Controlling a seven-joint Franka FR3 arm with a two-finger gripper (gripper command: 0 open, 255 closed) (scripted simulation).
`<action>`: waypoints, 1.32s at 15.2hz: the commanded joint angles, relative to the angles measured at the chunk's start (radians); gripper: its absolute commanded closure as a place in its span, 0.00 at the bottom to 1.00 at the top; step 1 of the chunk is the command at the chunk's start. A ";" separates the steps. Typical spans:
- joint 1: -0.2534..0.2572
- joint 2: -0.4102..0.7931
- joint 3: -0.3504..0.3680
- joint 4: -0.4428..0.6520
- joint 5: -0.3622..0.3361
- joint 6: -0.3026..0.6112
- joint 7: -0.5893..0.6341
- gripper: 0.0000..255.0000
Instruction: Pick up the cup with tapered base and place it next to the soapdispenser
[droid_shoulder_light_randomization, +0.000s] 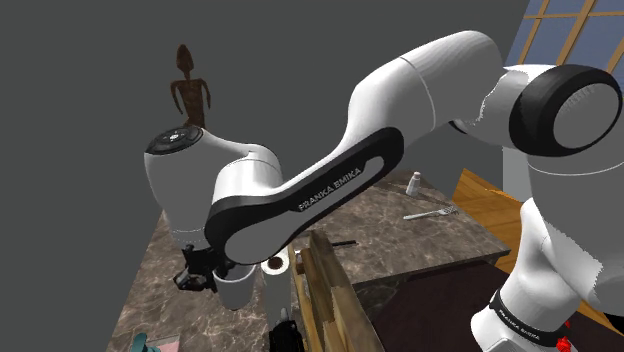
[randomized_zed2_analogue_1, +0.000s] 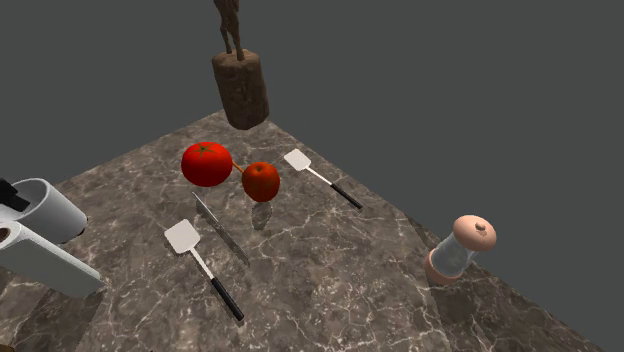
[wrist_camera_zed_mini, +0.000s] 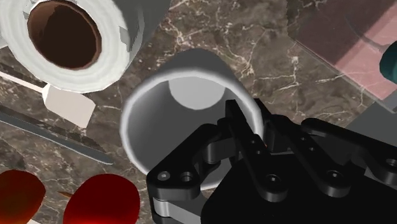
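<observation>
claw (wrist_camera_zed_mini: 251, 121) is hanging low over the marble bench (randomized_zed2_analogue_1: 330, 285), clamping the wall of the white cup (wrist_camera_zed_mini: 191, 67), one finger inside the rim; i'm reading that as a carrying grip. the soap dispenser (randomized_zed2_analogue_1: 458, 248) is standing well apart.

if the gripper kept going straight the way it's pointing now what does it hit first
The white cup itself: the gripper has its fingers clasped on the cup's rim. Past the cup, the line seems to end on the marbled countertop, though depth there is hard to judge.
</observation>
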 joint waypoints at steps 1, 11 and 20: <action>0.014 0.063 -0.019 -0.057 -0.045 0.045 0.009 1.00; 0.172 0.060 -0.225 -0.076 0.079 0.096 -0.077 0.00; 0.314 -0.012 -0.358 -0.020 0.172 -0.024 -0.119 0.00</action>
